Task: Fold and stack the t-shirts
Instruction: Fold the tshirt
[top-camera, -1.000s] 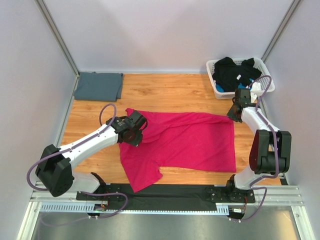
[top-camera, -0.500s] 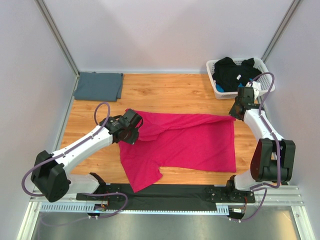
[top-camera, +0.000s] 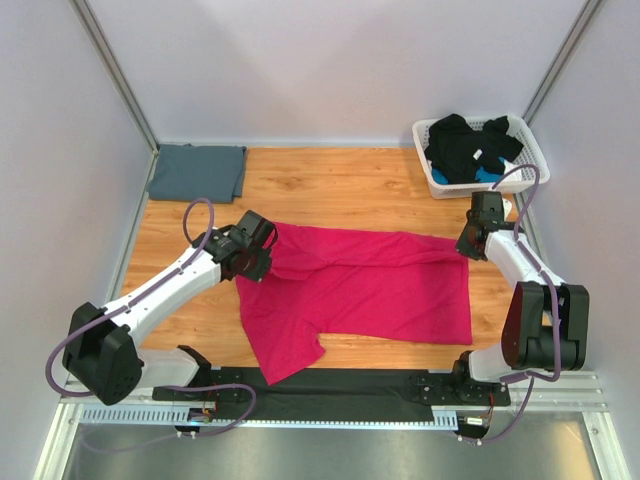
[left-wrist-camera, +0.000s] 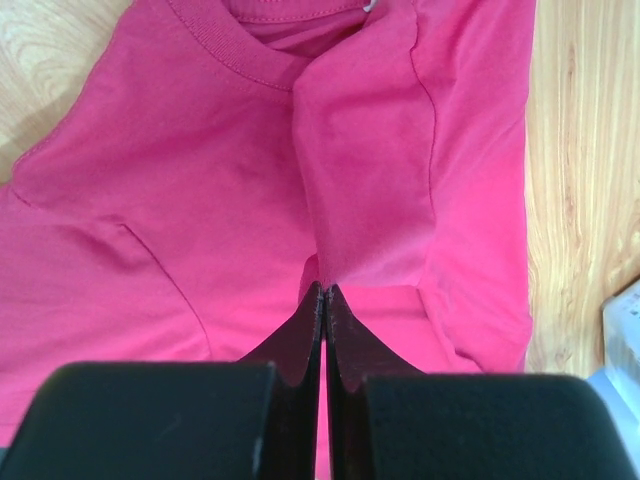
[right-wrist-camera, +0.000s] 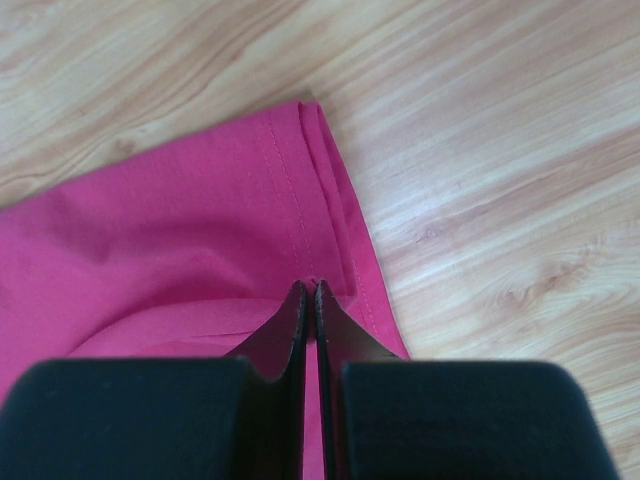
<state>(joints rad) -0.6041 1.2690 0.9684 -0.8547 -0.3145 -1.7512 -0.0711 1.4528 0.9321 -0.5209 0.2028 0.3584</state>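
Now the left tool (top-camera: 258, 256) sits a little further toward the upper left of the overhead view than a second ago. It is clenched on the magenta-pink t-shirt (top-camera: 370, 290) near the collar. From its wrist camera the two fingers meet tip to tip (left-wrist-camera: 322, 292), and a ridge of pink cloth (left-wrist-camera: 200, 200) rises from between them toward the ribbed neckline at the top of the frame.

The right tool (top-camera: 466, 246) has come slightly down and in from where it was half a second ago. It is clamped on the shirt's upper right corner. Its own camera shows the closed fingertips (right-wrist-camera: 308, 288) pinching the stitched hem (right-wrist-camera: 180, 220), and bare wood fills the right side of that frame.

Between the two grips the shirt's top edge now runs straighter and tighter than before. Its left end has moved slightly outward from where it lay earlier. The rest of the garment lies spread across the middle of the counter (top-camera: 340, 185), and its lower left part reaches down toward the near edge.

The blue-grey t-shirt (top-camera: 197, 172) is unmoved, a flat folded rectangle in the upper left corner of the counter, well apart from the pink one. The white basket (top-camera: 536, 150) stays at the upper right with dark clothes (top-camera: 465, 145) heaped inside.
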